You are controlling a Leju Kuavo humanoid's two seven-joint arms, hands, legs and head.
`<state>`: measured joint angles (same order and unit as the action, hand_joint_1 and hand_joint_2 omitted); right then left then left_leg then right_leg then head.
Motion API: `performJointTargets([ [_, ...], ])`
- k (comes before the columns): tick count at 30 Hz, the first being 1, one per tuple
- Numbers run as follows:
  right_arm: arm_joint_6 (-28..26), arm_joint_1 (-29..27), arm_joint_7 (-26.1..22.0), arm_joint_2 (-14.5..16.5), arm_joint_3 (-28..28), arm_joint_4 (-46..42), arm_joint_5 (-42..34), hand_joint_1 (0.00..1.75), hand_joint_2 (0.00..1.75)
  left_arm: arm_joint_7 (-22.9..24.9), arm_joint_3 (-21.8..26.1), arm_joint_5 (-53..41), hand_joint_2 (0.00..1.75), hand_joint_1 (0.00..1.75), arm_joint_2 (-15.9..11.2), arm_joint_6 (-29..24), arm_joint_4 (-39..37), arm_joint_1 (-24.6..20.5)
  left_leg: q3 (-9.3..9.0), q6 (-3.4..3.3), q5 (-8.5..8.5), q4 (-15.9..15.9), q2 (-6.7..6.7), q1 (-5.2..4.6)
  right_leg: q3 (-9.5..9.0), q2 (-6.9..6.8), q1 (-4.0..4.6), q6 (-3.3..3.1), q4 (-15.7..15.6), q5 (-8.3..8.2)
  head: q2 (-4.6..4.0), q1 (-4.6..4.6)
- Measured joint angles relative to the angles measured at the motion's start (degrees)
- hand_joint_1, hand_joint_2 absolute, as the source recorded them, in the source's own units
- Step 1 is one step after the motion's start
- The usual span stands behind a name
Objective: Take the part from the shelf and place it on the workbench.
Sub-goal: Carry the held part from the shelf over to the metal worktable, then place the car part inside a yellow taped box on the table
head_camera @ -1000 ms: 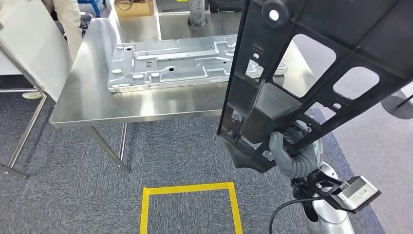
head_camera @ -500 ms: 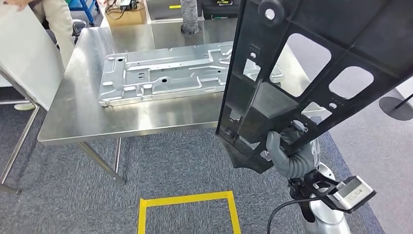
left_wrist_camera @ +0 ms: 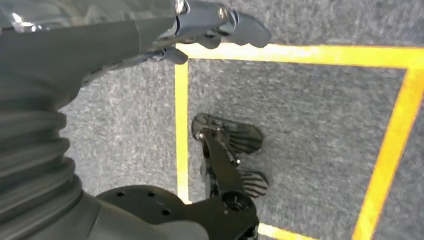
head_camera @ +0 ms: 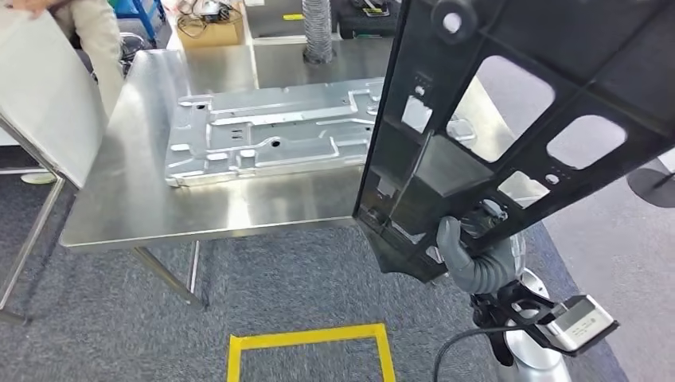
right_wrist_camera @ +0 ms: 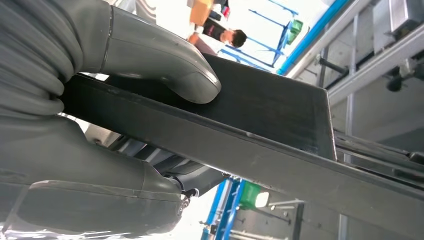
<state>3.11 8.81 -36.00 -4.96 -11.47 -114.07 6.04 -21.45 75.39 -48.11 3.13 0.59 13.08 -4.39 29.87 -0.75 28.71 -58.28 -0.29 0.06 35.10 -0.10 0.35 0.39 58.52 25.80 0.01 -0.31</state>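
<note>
A large black frame-like part (head_camera: 509,119) with several cut-outs stands tilted high at the right of the head view. My right hand (head_camera: 474,259) grips its lower end from below. In the right wrist view the grey thumb (right_wrist_camera: 150,55) presses on the part's black flat edge (right_wrist_camera: 260,115). The part hangs in front of the steel workbench (head_camera: 143,199) and hides its right side. My left hand (left_wrist_camera: 200,27) hangs over the carpet, fingers loosely apart, holding nothing.
A silver stamped metal plate (head_camera: 271,139) lies across the middle of the workbench. A person (head_camera: 87,32) stands at the far left beside a white slanted panel (head_camera: 40,87). A yellow tape square (head_camera: 310,338) marks the carpet in front of me. A cardboard box (head_camera: 211,28) sits behind the bench.
The whole picture has shifted a little, so the camera moved; the workbench now sits slightly lower and closer. The black part stays in my right hand in the same pose.
</note>
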Motion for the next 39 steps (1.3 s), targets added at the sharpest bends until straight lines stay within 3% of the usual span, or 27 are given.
performJointTargets([
  [2,0.0,0.0,0.0,0.0,0.0,-0.4,0.1,1.75,1.75,0.0,0.0,-0.1,1.75,0.0,0.0,0.0,0.0,0.0,-0.46,0.76,0.0,-0.4,0.1,-0.08,-0.7,0.09,-0.11,-0.56,-0.7,-0.25,0.01,-0.04],
  [4,0.0,0.2,0.1,0.0,0.1,-0.7,0.1,1.75,1.75,0.0,0.0,-0.3,1.75,0.0,-0.1,0.0,0.0,-0.1,0.24,1.28,0.83,-3.0,0.09,-0.02,-1.97,0.12,-0.42,-1.13,-1.2,-0.36,0.01,-0.16],
  [7,-0.1,0.3,0.1,0.0,0.1,-0.9,0.1,1.75,1.75,0.0,0.0,-0.4,1.75,0.0,-0.2,0.1,0.0,-0.1,5.87,1.99,4.86,-12.5,0.07,0.3,-3.07,0.12,-0.47,-1.63,-1.4,0.4,0.0,-0.34],
  [8,-0.1,0.2,0.1,0.0,0.1,-0.9,0.1,1.75,1.75,0.0,0.0,-0.4,1.75,0.0,-0.2,0.1,0.0,0.0,7.8,2.24,5.71,-14.9,0.07,0.43,-3.35,0.19,-0.46,-1.65,-1.4,0.71,-0.01,-0.3],
  [9,-0.1,0.1,0.1,0.0,0.1,-0.9,0.1,1.75,1.75,0.0,0.0,-0.4,1.75,0.0,-0.2,0.1,0.0,0.1,8.98,2.4,5.49,-15.6,0.08,0.53,-3.7,0.29,-0.46,-1.62,-1.4,1.06,-0.01,-0.31],
  [10,-0.1,0.1,0.1,0.0,0.1,-0.9,0.1,1.75,1.75,0.0,0.0,-0.4,1.75,0.0,-0.2,0.1,0.0,0.2,9.2,2.52,4.11,-14.4,0.09,0.61,-4.16,0.39,-0.49,-1.53,-1.4,1.43,-0.01,-0.33],
  [12,-0.1,0.1,0.1,0.0,0.1,-0.9,0.2,1.75,1.75,0.0,0.0,-0.4,1.75,0.0,-0.3,0.1,0.0,0.2,7.24,2.31,-1.14,-7.2,0.11,0.68,-5.31,0.48,-0.55,-1.2,-1.4,2.33,-0.01,-0.32],
  [13,-0.1,0.1,0.0,0.0,0.1,-0.9,0.2,1.75,1.75,0.0,0.0,-0.4,1.75,0.0,-0.3,0.1,0.0,0.2,6.19,2.08,-2.56,-3.9,0.15,0.58,-5.75,0.51,-0.52,-0.95,-1.3,2.75,-0.01,-0.3],
  [15,-0.1,0.0,-0.1,0.0,0.2,-0.9,0.1,1.75,1.75,0.0,0.0,-0.5,1.75,0.0,-0.4,0.1,0.0,0.3,5.07,1.3,-3.32,-0.6,0.19,0.3,-6.16,0.55,-0.45,-0.24,-1.1,3.38,-0.01,-0.29],
  [18,-0.2,-0.2,-0.1,-0.1,0.2,-1.1,0.0,1.75,1.75,0.0,0.0,-0.5,1.75,0.0,-0.4,0.1,0.0,0.5,4.01,0.07,-3.11,-0.1,0.11,0.35,-6.36,0.52,-0.44,0.74,0.0,3.78,0.0,-0.25],
  [20,-0.4,-0.1,-0.2,-0.2,0.3,-1.2,-0.2,1.75,1.75,-0.1,0.0,-0.6,1.75,0.0,-0.5,0.1,0.0,0.4,2.94,-0.51,-2.8,0.4,0.07,0.53,-4.27,0.45,-0.6,1.23,4.1,4.89,0.01,-0.05],
  [23,-0.9,0.0,-0.3,-0.4,0.3,-1.3,-0.6,1.75,1.75,-0.2,0.0,-0.7,1.75,0.0,-0.7,0.0,0.0,0.3,1.84,-0.82,-1.73,0.5,0.03,0.51,2.8,0.4,-0.95,1.98,14.1,8.39,0.0,0.12],
  [24,-1.0,-0.1,-0.3,-0.5,0.3,-1.3,-0.7,1.75,1.75,-0.3,0.0,-0.7,1.75,0.0,-0.8,-0.1,0.0,0.3,1.35,-0.77,-1.27,0.5,-0.01,0.5,4.46,0.39,-1.04,2.07,15.4,8.58,0.0,0.13],
  [25,-1.1,0.0,-0.4,-0.6,0.3,-1.3,-0.9,1.75,1.75,-0.4,0.0,-0.7,1.75,0.0,-0.9,-0.1,0.0,0.4,0.73,-0.69,-0.77,0.5,-0.07,0.5,5.18,0.39,-1.09,2.03,14.8,7.68,-0.01,0.13],
  [26,-1.1,0.0,-0.5,-0.8,0.3,-1.3,-1.2,1.75,1.75,-0.6,0.0,-0.7,1.75,0.0,-1.0,-0.1,0.0,0.4,-0.02,-0.56,-0.23,0.5,-0.11,0.51,4.85,0.38,-1.11,1.85,12.1,5.54,-0.01,0.14],
  [28,-1.3,0.2,-0.7,-1.1,0.4,-1.2,-1.6,1.75,1.75,-0.9,0.0,-0.7,1.75,0.0,-1.0,-0.1,0.0,0.4,-1.43,-0.2,0.91,0.5,-0.18,0.47,2.92,0.25,-0.89,1.25,4.6,0.17,-0.01,0.1],
  [29,-1.4,0.3,-0.7,-1.2,0.5,-1.2,-1.7,1.75,1.75,-1.0,0.0,-0.7,1.75,0.0,-1.0,-0.1,0.0,0.3,-1.92,0.11,1.42,0.6,-0.2,0.43,2.17,0.17,-0.68,0.87,2.0,-1.23,0.0,0.09],
  [30,-1.6,0.4,-0.8,-1.3,0.6,-1.2,-1.9,1.75,1.75,-1.1,0.0,-0.7,1.75,0.0,-1.1,0.0,0.0,0.2,-2.23,0.47,1.85,0.8,-0.2,0.4,1.78,0.12,-0.45,0.45,0.6,-1.93,0.0,0.07],
  [31,-1.8,0.5,-0.8,-1.4,0.6,-1.1,-2.0,1.75,1.75,-1.1,0.0,-0.7,1.75,0.0,-1.1,0.0,0.0,0.2,-2.66,0.88,1.91,0.7,-0.18,0.35,1.61,0.12,-0.27,0.05,0.2,-1.59,0.0,0.03],
  [34,-2.0,0.6,-0.9,-1.7,0.8,-1.1,-2.2,1.75,1.75,-1.2,0.0,-0.7,1.75,0.0,-1.3,0.1,0.0,0.1,-3.2,1.81,2.01,-0.7,-0.07,0.36,-0.28,0.27,-0.53,-1.11,-0.9,-1.58,-0.01,-0.08],
  [36,-2.1,0.7,-0.9,-1.8,0.8,-1.1,-2.3,1.75,1.75,-1.3,0.0,-0.7,1.75,0.0,-1.3,0.1,0.0,-0.1,-0.18,2.17,3.43,-6.2,-0.04,0.51,-1.6,0.25,-0.62,-1.62,-1.4,-1.02,0.0,-0.33],
  [38,-2.1,0.7,-1.0,-1.8,0.8,-1.0,-2.4,1.75,1.75,-1.3,0.0,-0.7,1.75,0.0,-1.3,0.1,0.0,0.0,4.86,2.44,6.28,-13.0,-0.04,0.56,-2.48,0.3,-0.5,-1.89,-1.4,-0.09,0.01,-0.47],
  [39,-2.1,0.7,-1.0,-1.8,0.8,-1.0,-2.4,1.75,1.75,-1.2,0.0,-0.7,1.75,0.0,-1.3,0.0,0.0,0.1,6.79,2.53,7.44,-14.7,-0.04,0.56,-3.03,0.38,-0.45,-1.94,-1.4,0.43,0.01,-0.47],
])
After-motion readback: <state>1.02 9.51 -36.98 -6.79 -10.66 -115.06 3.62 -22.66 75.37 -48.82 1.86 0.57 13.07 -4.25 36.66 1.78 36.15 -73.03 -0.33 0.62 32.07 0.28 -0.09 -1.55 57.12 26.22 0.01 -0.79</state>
